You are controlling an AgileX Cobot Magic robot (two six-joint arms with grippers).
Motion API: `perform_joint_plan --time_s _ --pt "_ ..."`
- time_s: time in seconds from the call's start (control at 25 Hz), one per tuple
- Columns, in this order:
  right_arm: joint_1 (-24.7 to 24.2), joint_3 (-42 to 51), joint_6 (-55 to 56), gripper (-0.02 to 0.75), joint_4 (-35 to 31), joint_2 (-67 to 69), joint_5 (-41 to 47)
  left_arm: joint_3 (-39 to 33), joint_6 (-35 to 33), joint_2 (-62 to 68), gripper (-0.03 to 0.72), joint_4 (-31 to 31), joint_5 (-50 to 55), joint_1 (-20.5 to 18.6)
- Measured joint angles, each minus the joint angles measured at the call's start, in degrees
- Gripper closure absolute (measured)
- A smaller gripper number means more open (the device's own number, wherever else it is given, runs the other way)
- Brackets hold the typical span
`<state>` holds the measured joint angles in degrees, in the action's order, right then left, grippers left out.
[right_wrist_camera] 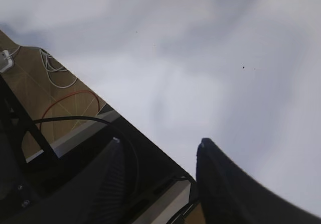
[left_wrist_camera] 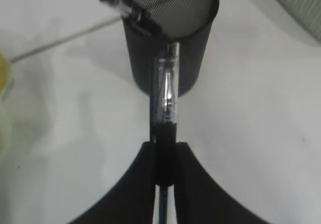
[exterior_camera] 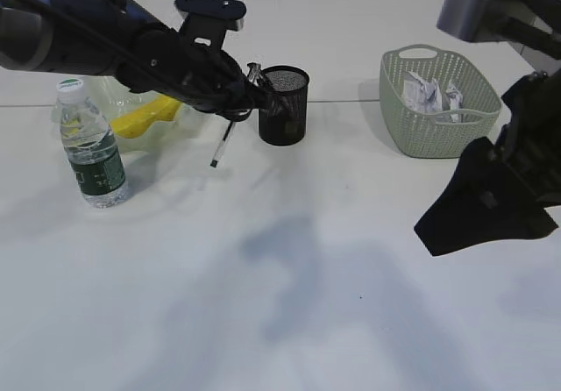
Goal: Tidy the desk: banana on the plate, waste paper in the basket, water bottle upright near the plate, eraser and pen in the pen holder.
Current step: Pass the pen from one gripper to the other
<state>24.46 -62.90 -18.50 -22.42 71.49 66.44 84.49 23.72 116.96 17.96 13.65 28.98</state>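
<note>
My left gripper point(exterior_camera: 254, 100) point(left_wrist_camera: 165, 143) is shut on a clear pen point(exterior_camera: 220, 146) point(left_wrist_camera: 167, 96). It holds the pen just left of the black mesh pen holder point(exterior_camera: 283, 104) point(left_wrist_camera: 170, 58), about level with its rim. A second pen-like item point(left_wrist_camera: 123, 5) leans on the holder's rim. The banana point(exterior_camera: 145, 116) lies on the clear plate point(exterior_camera: 110, 93) at the back left. Beside them the water bottle point(exterior_camera: 92, 145) stands upright. Crumpled waste paper point(exterior_camera: 429, 91) lies in the green basket point(exterior_camera: 438, 102). My right gripper point(exterior_camera: 456, 211) point(right_wrist_camera: 159, 142) hangs open and empty at the right. No eraser shows.
The right wrist view looks past the table's edge point(right_wrist_camera: 150, 133) to the floor with cables point(right_wrist_camera: 55, 73). The basket stands just behind my right arm. The left arm stretches over the plate and banana.
</note>
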Motion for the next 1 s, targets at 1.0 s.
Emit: perform_joint_plan --time_s 1.0 --pt "0.0 0.0 -0.87 0.382 -0.78 0.0 -5.81 -0.74 0.0 -0.36 0.646 3.54 -25.3 0.0"
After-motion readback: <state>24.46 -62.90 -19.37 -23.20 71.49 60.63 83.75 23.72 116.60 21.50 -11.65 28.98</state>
